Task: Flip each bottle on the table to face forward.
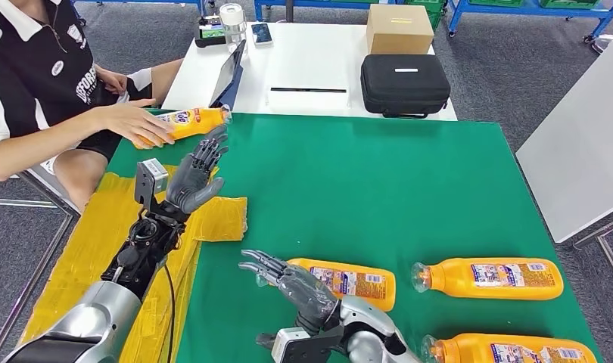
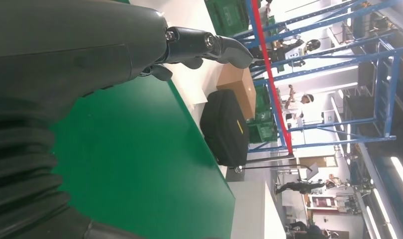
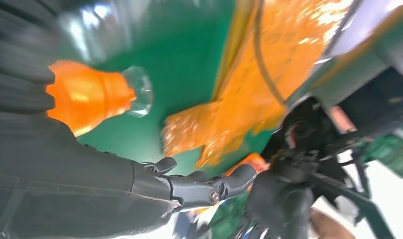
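- Judging progress: three orange bottles lie on their sides on the green table (image 1: 409, 174) — nearest bottle (image 1: 353, 281), middle bottle (image 1: 491, 277), corner bottle (image 1: 515, 351) (labels up, so possibly done).
- I see a fourth bottle (image 1: 184, 123) under a person's hand (image 1: 137, 123).
- Left hand (image 1: 194, 179) and right hand (image 1: 288, 278) — both spread, holding nothing.

Silver arms end in dark grey hands: the left hand (image 1: 191, 180) with black cable and boxy grey wrist camera, the right hand (image 1: 292, 281) likewise.
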Controlling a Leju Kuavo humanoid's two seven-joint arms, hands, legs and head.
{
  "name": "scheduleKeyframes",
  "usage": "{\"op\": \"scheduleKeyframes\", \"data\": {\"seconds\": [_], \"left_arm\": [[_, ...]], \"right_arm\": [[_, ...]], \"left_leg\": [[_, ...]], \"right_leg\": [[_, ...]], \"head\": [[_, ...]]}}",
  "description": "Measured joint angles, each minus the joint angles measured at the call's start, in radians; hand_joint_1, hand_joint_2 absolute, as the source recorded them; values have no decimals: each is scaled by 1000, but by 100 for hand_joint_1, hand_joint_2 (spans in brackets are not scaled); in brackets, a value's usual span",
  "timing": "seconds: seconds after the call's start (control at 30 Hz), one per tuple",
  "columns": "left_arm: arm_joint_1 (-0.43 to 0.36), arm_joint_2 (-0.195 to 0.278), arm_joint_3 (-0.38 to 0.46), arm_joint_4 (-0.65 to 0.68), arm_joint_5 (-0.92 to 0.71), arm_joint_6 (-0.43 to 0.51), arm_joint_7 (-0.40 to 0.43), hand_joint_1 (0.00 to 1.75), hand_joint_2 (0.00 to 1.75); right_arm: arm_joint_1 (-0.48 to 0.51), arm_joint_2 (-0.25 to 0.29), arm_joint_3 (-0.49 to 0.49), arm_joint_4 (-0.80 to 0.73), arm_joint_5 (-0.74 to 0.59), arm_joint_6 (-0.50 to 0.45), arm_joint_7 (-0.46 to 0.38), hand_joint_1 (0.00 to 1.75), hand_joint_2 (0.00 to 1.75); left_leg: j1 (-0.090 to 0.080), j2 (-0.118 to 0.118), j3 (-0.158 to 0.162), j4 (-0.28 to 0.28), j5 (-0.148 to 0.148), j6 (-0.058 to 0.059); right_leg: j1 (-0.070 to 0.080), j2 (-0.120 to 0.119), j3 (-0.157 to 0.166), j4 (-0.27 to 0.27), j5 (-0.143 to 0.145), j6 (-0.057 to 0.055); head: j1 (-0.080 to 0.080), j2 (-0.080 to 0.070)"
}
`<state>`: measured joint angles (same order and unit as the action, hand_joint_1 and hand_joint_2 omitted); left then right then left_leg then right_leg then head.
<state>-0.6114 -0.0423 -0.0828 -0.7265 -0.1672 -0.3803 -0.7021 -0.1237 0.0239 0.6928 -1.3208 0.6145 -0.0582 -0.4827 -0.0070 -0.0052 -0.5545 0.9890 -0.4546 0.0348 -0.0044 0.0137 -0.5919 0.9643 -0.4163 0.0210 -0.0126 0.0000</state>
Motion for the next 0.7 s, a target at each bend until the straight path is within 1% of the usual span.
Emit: {"op": "scheduleKeyframes", "data": {"seconds": [0.07,0.17,0.27,0.37,0.43,0.53,0.7], "left_arm": [[0,0,0,5,0,0,0,0,175],[0,0,2,13,-1,2,0,0,175],[0,2,4,21,-1,3,0,0,175],[0,3,8,31,-3,1,0,0,175],[0,5,12,40,-8,0,0,0,175],[0,6,19,51,-14,0,0,0,175],[1,7,27,61,-18,0,0,0,175]], "right_arm": [[-2,-3,0,7,76,-64,43,0,175],[-4,-12,-6,11,274,-192,167,0,175],[0,-23,-21,10,415,-260,268,0,175],[29,-40,-55,-7,522,-272,361,0,175],[57,-52,-90,-27,576,-257,409,0,175],[90,-65,-137,-54,620,-225,440,0,175],[118,-72,-181,-75,657,-179,471,0,175]], "left_leg": [[0,0,0,0,0,0],[0,0,0,0,0,0],[0,0,0,0,0,0],[0,-1,0,0,0,0],[0,-2,-1,0,0,0],[0,-1,-1,0,0,0],[0,-1,-1,0,0,0]], "right_leg": [[0,0,0,0,0,0],[0,0,0,0,0,0],[0,0,0,0,0,0],[0,-1,0,0,0,0],[0,-1,0,0,0,0],[0,-1,0,0,0,0],[0,-1,0,0,0,0]], "head": [[0,0],[0,0],[0,0],[0,0],[0,0],[0,0],[0,0]]}}
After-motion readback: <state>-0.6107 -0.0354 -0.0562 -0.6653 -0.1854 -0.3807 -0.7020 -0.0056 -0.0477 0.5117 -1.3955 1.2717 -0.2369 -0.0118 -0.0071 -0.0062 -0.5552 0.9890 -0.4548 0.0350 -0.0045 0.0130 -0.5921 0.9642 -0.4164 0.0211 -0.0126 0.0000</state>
